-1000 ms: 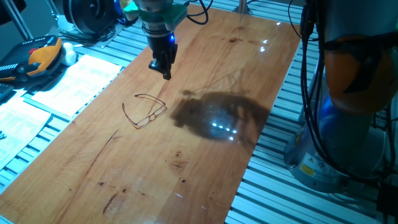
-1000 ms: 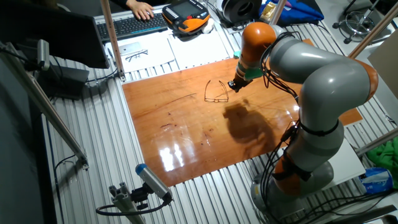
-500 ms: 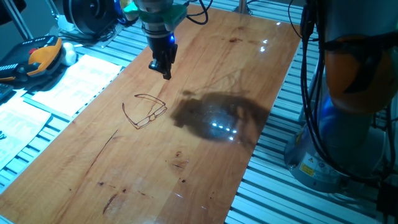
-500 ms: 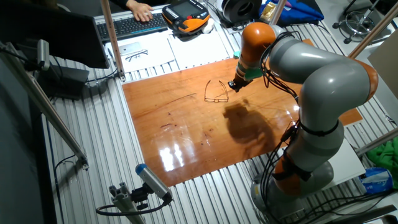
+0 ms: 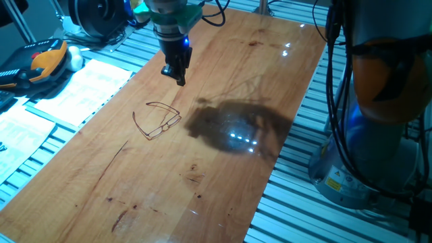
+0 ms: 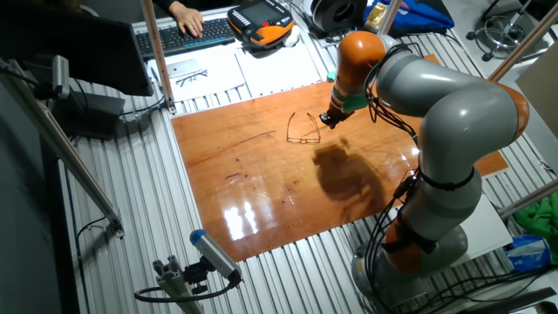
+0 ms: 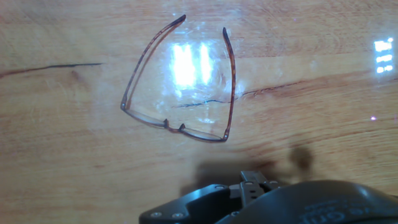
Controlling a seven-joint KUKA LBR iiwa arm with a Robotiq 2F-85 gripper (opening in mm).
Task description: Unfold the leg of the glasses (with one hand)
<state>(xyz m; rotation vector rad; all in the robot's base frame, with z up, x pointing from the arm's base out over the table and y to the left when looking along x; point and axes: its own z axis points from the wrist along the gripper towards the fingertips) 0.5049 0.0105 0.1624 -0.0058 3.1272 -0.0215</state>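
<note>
Hand view: thin reddish-brown wire-frame glasses lie flat, both legs open, pointing away from the black two-finger gripper, which hangs closed, empty.

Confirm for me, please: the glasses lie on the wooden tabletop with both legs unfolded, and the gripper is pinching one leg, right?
Not quite. The glasses do lie on the wooden tabletop with both legs unfolded, but the gripper is not pinching a leg: it hangs above the wood, apart from the frame. Both fixed views show the gap.
</note>
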